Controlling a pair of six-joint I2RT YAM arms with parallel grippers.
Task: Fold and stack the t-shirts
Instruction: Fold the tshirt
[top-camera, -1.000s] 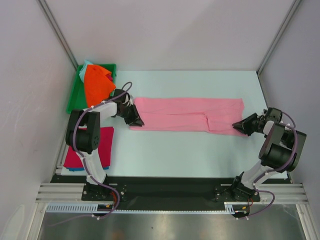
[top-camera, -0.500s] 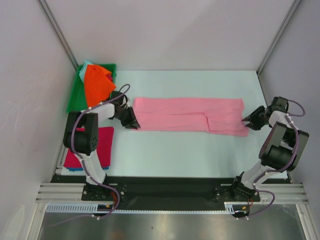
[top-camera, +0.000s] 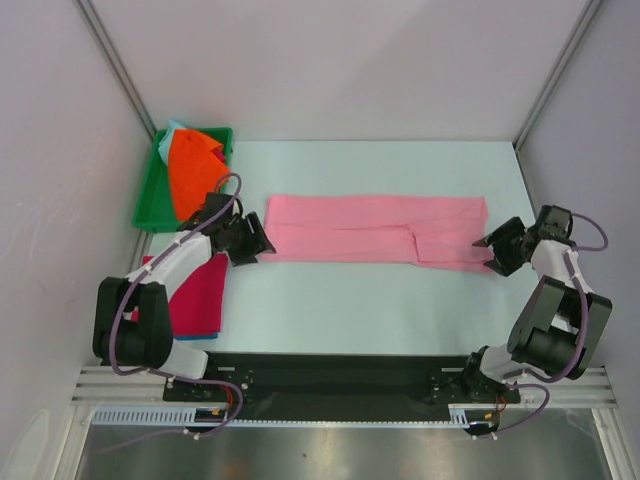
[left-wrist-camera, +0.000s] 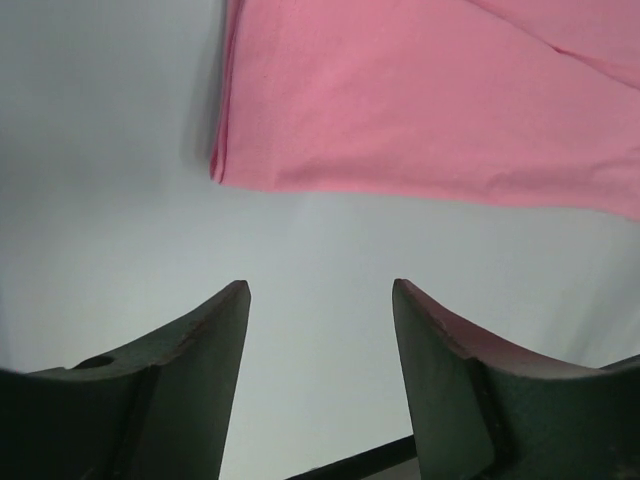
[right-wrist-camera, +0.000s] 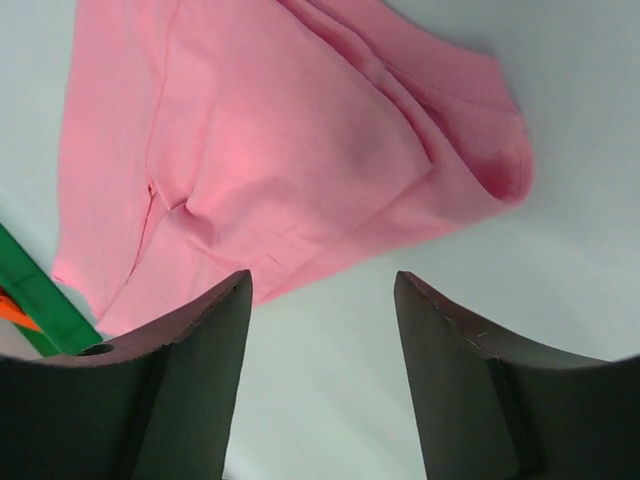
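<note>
The long pink t-shirt (top-camera: 372, 228), lying as a narrow flat band, is laid across the middle of the pale grey-blue table (top-camera: 350, 300). Its long axis runs from left to right between the two arms. The left gripper (top-camera: 260, 242) is placed just beside the left short end of the band, and the right gripper (top-camera: 495, 250) just beside the right short end, where the cloth is a little bunched. Each end is thus nearer to the arm of its own side.

In the left wrist view the fingers are spread wide with nothing between them, and the corner of the cloth is seen ahead, slightly left of the gap. In the right wrist view the fingers are also held wide and empty, with the cloth ahead of them.

It is judged that the coming fold must be made across this long axis, one short end being carried toward the other. The stack of folded magenta shirts (top-camera: 195, 290) and the green plastic tray (top-camera: 150, 195) with the orange shirt (top-camera: 190, 170) are found on the left arm's side.
</note>
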